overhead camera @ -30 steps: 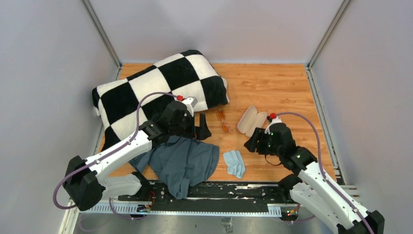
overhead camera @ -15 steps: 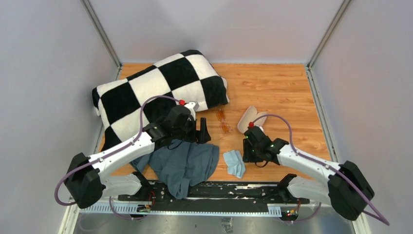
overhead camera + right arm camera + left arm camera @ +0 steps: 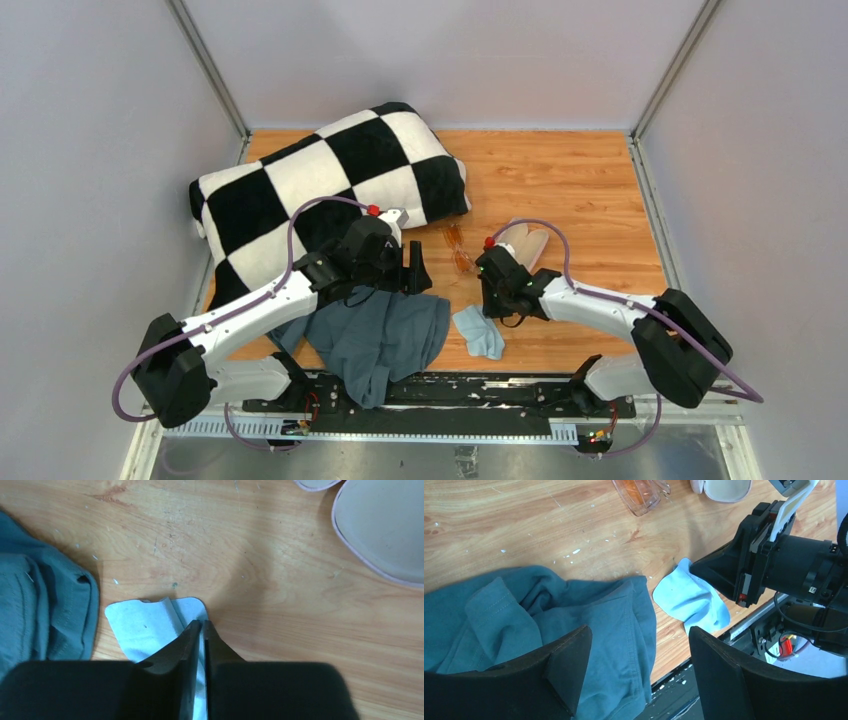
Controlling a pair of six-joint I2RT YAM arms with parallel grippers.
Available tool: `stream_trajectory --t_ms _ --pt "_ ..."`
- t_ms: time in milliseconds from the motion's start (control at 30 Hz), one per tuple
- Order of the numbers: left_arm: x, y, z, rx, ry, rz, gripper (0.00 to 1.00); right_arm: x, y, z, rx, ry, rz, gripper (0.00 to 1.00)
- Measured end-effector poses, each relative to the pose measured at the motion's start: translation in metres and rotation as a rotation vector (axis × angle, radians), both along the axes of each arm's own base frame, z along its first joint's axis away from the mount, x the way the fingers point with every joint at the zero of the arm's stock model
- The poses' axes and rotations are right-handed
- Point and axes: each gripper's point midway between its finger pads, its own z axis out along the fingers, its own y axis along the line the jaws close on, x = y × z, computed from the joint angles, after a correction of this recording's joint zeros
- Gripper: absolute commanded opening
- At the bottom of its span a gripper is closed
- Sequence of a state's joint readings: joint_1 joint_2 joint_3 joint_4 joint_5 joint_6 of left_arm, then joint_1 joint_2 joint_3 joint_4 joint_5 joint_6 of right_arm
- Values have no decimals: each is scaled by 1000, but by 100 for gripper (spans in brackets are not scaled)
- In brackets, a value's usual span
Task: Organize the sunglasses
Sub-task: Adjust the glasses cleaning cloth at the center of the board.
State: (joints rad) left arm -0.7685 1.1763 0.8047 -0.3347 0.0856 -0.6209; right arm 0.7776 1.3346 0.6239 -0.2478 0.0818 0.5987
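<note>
The sunglasses, with amber lenses, lie on the wooden floor between both arms and show at the top of the left wrist view. The open pink case lies just right of them. My right gripper points down at the top edge of the small light-blue cloth. In the right wrist view its jaws stand pressed together with a strip of the cloth between them. My left gripper hangs open over the teal garment, holding nothing.
A black-and-white checkered pillow fills the back left. The teal garment is crumpled at the near edge beside the cloth. Grey walls enclose the wooden floor on three sides. The metal rail runs along the front.
My right arm swung left from beside the pink case down to the light-blue cloth, and its jaws closed. My left gripper's jaws narrowed a little; that arm barely moved.
</note>
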Motion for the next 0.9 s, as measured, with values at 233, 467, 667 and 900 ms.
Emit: stream_trajectory --t_ms 233,467,667,900 --pt "-1 -3 1 -8 0 -11 76 -2 -12 2 -27 -22 -32 0" --pt "-4 -8 -6 1 15 -29 76 -14 -46 17 -40 -91 -134 8" --pt "-5 -11 -17 22 38 -41 78 -36 -84 16 -50 -123 -244 44" --pt "-6 -19 -21 36 48 -61 79 -18 -102 48 -1 -210 -346 41"
